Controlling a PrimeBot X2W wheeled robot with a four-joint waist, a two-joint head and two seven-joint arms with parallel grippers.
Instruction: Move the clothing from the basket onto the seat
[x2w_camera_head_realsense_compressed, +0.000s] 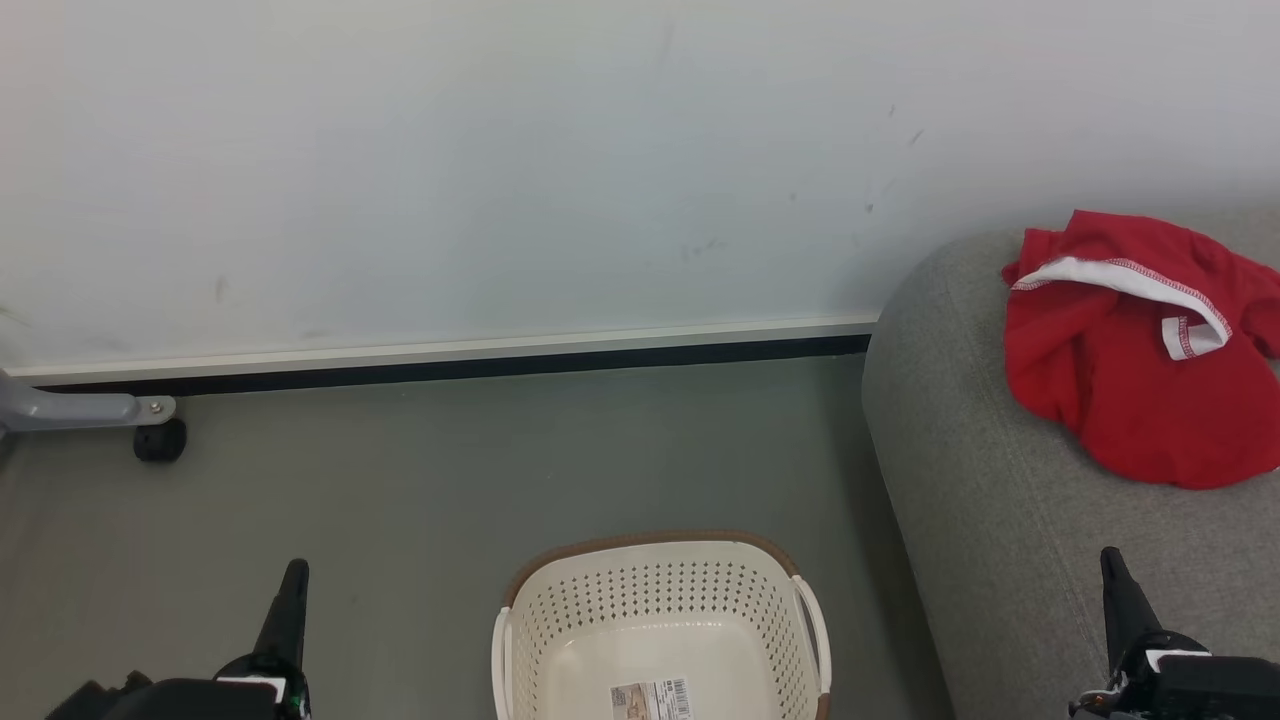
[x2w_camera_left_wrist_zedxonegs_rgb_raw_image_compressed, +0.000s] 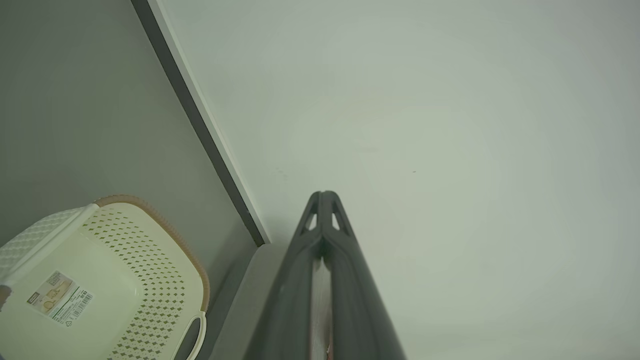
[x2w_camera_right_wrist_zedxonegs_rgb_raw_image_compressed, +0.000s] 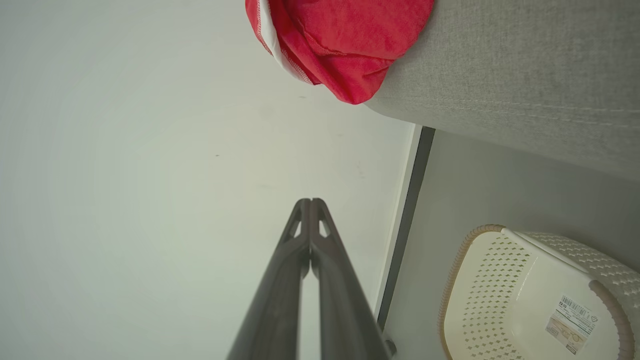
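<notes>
Clothing (x2w_camera_head_realsense_compressed: 1130, 390), red with a white stitched band, lies crumpled on the seat (x2w_camera_head_realsense_compressed: 980, 520) at 3 o'clock in the head view; sweeping from the left: a black caster (x2w_camera_head_realsense_compressed: 160, 440) stands at 9 o'clock at the foot of the wall (x2w_camera_head_realsense_compressed: 500, 180); the left gripper (x2w_camera_head_realsense_compressed: 294, 575) rises at 7 o'clock, its fingers pressed together on nothing; the basket (x2w_camera_head_realsense_compressed: 650, 590) sits on the grey floor (x2w_camera_head_realsense_compressed: 450, 480) at 6 o'clock, a barcode sticker (x2w_camera_head_realsense_compressed: 652, 699) on its bottom, near the seat's rounded edge; the right gripper (x2w_camera_head_realsense_compressed: 1112, 560) stands at 5 o'clock over the seat, fingers likewise closed and empty, well apart from the clothing.
</notes>
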